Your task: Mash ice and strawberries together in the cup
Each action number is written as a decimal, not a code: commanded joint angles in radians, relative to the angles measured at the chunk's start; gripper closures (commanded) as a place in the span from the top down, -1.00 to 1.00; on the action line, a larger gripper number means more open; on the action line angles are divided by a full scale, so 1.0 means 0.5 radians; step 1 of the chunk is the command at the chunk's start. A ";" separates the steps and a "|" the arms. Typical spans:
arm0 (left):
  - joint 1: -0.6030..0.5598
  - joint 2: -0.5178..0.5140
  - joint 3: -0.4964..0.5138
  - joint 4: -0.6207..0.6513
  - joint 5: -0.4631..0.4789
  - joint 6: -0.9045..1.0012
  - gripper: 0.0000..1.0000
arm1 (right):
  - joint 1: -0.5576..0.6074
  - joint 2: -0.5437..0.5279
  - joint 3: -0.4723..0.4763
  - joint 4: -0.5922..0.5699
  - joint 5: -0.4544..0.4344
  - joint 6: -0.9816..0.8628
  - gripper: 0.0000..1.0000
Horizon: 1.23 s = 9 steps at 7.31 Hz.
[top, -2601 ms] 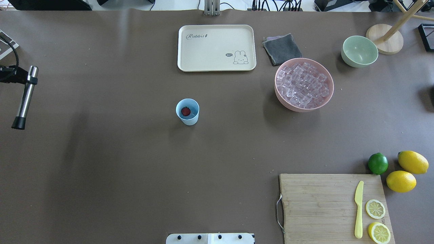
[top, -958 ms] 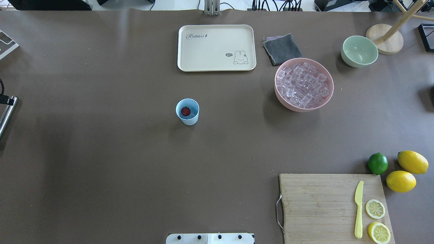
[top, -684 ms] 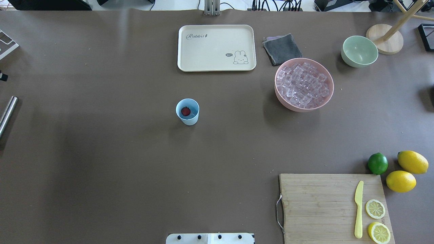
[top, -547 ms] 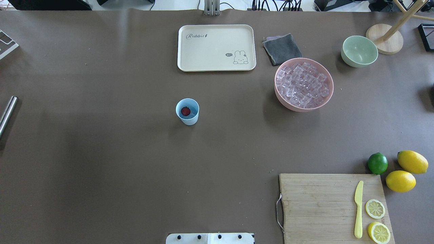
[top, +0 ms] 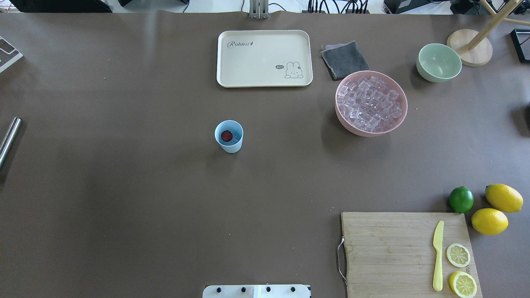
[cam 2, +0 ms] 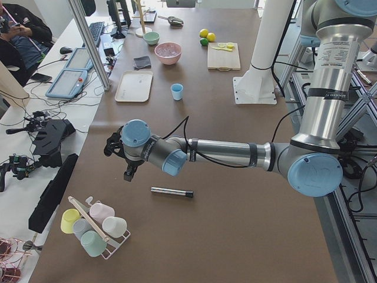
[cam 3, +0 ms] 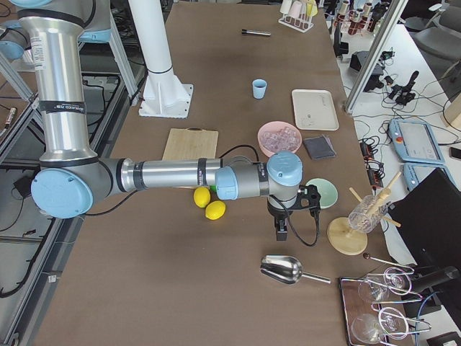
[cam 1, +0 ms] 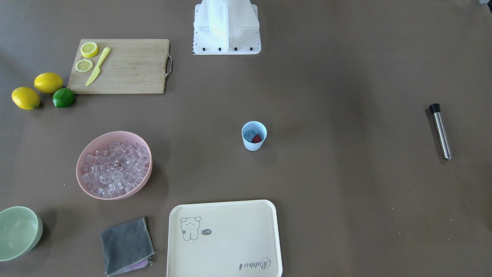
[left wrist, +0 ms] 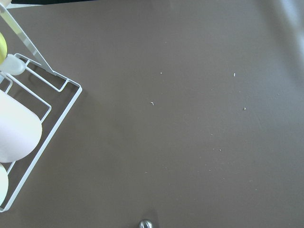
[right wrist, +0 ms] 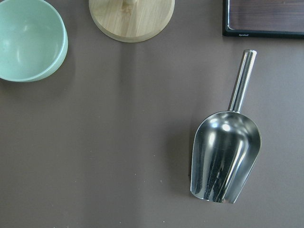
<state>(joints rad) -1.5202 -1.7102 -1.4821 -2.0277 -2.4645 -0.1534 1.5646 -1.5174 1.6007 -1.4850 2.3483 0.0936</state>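
The light-blue cup (top: 229, 136) stands upright mid-table, also in the front view (cam 1: 254, 135). Inside it lie a red strawberry (cam 1: 257, 138) and clear ice (cam 1: 250, 135). More ice (top: 371, 103) fills a pink bowl (top: 360, 131). A steel rod with a black tip (cam 1: 440, 130) lies on the table at my left end. My left gripper (cam 2: 128, 174) hangs just beyond the rod (cam 2: 171, 192), apart from it. My right gripper (cam 3: 279, 232) hangs near a steel scoop (right wrist: 226, 154). Both grippers show only in side views; I cannot tell if they are open or shut.
A cream tray (top: 264, 58), grey cloth (top: 344, 60) and pale green bowl (top: 439, 62) sit at the far side. A cutting board (top: 408, 252) with a yellow knife and lemon slices, two lemons and a lime (top: 461, 199) sit near right. A cup rack (cam 2: 94, 223) stands at the left end.
My left gripper carried the steel rod leftwards, the rod came to lie on the table at the left edge, and the gripper drew out of the overhead view. The cup has not moved.
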 commanded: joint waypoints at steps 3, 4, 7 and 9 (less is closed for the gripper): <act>-0.101 0.052 -0.009 0.100 -0.041 0.025 0.99 | 0.006 -0.068 -0.026 0.206 0.010 0.028 1.00; -0.125 0.037 -0.027 0.317 -0.035 0.046 0.99 | 0.006 -0.037 -0.032 0.109 0.019 0.024 1.00; -0.132 0.140 -0.049 0.340 -0.007 0.141 0.99 | 0.006 0.010 -0.020 0.006 -0.002 0.024 1.00; -0.132 0.153 -0.098 0.343 0.178 0.135 0.99 | 0.006 0.037 -0.029 -0.009 -0.018 0.024 1.00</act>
<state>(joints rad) -1.5874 -1.6392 -1.5214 -1.8588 -2.4473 -0.0864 1.5677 -1.5047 1.5877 -1.4845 2.3434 0.1058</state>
